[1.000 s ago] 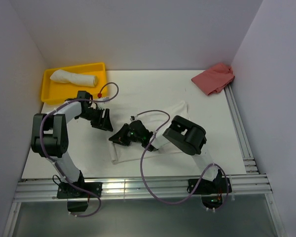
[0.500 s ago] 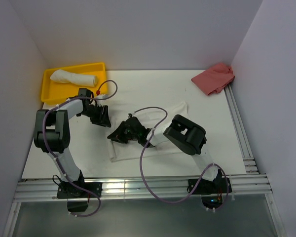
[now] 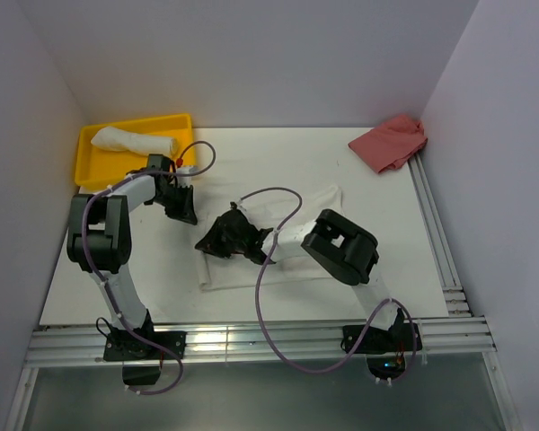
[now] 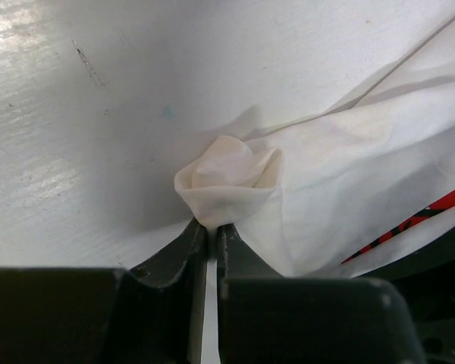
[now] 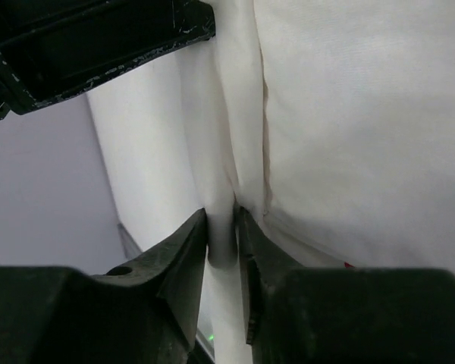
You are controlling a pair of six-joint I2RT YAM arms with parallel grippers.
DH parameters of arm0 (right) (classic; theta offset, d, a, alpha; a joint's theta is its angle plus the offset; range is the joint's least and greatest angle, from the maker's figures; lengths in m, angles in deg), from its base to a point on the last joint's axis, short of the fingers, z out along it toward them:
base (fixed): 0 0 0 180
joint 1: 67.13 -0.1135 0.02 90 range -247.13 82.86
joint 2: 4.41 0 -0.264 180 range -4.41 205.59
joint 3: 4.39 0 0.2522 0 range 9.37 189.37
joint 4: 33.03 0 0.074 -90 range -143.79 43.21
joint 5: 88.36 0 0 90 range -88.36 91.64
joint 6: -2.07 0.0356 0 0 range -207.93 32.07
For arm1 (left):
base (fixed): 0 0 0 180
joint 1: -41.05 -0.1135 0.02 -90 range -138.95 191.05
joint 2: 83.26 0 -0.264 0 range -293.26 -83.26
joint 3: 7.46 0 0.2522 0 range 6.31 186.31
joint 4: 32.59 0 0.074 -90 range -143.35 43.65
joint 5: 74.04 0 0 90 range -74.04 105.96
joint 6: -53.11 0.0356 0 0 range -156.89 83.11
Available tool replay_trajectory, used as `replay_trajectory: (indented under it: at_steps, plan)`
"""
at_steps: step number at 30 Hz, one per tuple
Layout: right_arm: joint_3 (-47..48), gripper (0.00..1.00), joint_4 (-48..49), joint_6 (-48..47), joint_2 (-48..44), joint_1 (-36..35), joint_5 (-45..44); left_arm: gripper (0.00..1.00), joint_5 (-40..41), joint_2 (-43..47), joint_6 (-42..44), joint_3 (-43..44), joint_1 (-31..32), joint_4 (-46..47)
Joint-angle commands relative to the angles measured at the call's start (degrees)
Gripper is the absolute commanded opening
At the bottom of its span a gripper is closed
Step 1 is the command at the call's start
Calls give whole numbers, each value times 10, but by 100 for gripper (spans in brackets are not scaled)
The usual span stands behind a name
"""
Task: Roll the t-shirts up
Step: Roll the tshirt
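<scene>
A white t-shirt (image 3: pixel 319 202) lies spread on the table's middle; its red print (image 4: pixel 421 218) shows in the left wrist view. My left gripper (image 3: pixel 189 215) is at the shirt's far left corner, shut on a bunched tuft of the cloth (image 4: pixel 227 178), which it pinches at its fingertips (image 4: pixel 212 227). My right gripper (image 3: pixel 205 243) sits just in front of it on the shirt's left edge, its jaws (image 5: pixel 221 220) closed on a raised fold of the fabric (image 5: pixel 220 152). A second white t-shirt (image 3: pixel 135 141) lies rolled in the yellow tray (image 3: pixel 181 121).
The yellow tray stands at the back left, close to the left arm. A crumpled pink cloth (image 3: pixel 388 142) lies at the back right corner. Walls close in the table on the left, back and right. Metal rails (image 3: pixel 251 341) run along the near edge.
The left gripper has moved a little toward the back and closed on the shirt's corner. The right gripper has stayed nearly in place, still on the fold.
</scene>
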Motion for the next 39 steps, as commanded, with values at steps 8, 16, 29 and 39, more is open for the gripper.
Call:
replay_trajectory:
  at_steps: [8, 16, 29, 39]
  plan:
    - [58, 44, -231, -88, -73, -48, -154, 9, 62, 4, 4, 23, 22, 28]
    - [86, 33, -319, -82, -81, -83, -194, 11, 69, 0, 4, 21, 29, 27]
    - [67, 9, -361, -27, -83, -91, -208, 55, 7, 37, 26, 46, 31, -10]
    - [34, 4, -345, -14, -77, -81, -194, 67, -73, 68, 66, 36, -1, -65]
